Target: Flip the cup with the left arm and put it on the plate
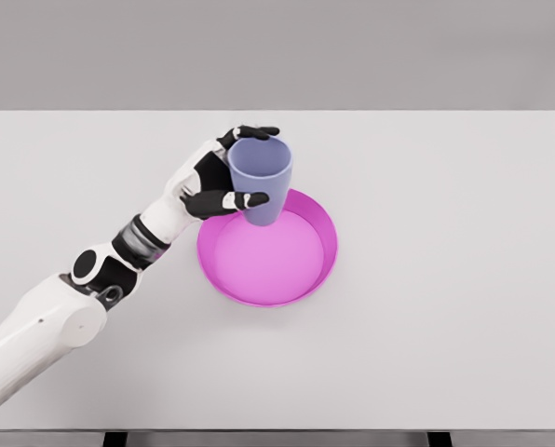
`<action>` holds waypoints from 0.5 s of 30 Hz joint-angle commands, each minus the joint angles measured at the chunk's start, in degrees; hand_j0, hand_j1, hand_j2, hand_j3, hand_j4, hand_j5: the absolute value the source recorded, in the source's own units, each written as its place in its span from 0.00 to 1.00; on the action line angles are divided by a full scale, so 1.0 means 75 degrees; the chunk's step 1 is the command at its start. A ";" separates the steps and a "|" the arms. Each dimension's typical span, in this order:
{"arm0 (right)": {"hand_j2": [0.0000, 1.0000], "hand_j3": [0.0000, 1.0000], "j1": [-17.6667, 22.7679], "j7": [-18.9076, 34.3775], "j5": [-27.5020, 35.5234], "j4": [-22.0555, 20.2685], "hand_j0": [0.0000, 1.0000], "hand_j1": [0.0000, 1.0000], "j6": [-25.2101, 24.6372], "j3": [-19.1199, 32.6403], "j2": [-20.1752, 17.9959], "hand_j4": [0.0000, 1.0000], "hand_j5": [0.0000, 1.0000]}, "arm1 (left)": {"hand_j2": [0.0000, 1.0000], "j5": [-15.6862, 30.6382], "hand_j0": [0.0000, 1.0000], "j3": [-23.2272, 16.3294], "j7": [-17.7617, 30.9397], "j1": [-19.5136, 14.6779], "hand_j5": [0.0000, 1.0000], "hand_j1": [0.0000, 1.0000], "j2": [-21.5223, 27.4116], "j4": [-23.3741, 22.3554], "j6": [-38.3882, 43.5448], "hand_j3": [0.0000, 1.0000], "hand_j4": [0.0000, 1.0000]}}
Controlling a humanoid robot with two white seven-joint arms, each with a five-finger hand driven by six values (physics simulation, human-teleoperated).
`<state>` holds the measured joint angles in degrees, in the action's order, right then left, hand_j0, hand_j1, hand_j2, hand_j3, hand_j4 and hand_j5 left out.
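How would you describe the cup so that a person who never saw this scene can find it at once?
Look at the white table and find the pink plate near its middle. Over the plate's far left rim, the left hand holds the cup, mouth up. It is the only lavender thing, tall and tapered, unlike the flat round plate.

Left arm point(119, 265) reaches forward from lower left, fingers point(229, 199) curled in a grip.

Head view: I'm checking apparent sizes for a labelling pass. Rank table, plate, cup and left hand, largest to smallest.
1. Table
2. Plate
3. Cup and left hand: alike in extent, and the hand wraps the cup, so no ranking.
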<state>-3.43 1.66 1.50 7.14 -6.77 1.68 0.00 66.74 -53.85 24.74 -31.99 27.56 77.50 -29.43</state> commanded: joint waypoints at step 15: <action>1.00 1.00 0.0000 0.0001 -0.0001 0.0009 1.00 1.00 0.0000 -0.0002 0.0000 1.00 1.00 | 0.52 -0.0310 0.52 0.0067 -0.0052 0.0234 0.52 0.52 -0.0183 -0.0477 0.0021 0.52 0.52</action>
<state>-3.43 1.66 1.50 7.16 -6.77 1.68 0.00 64.01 -53.39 24.49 -30.23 26.47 74.41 -29.29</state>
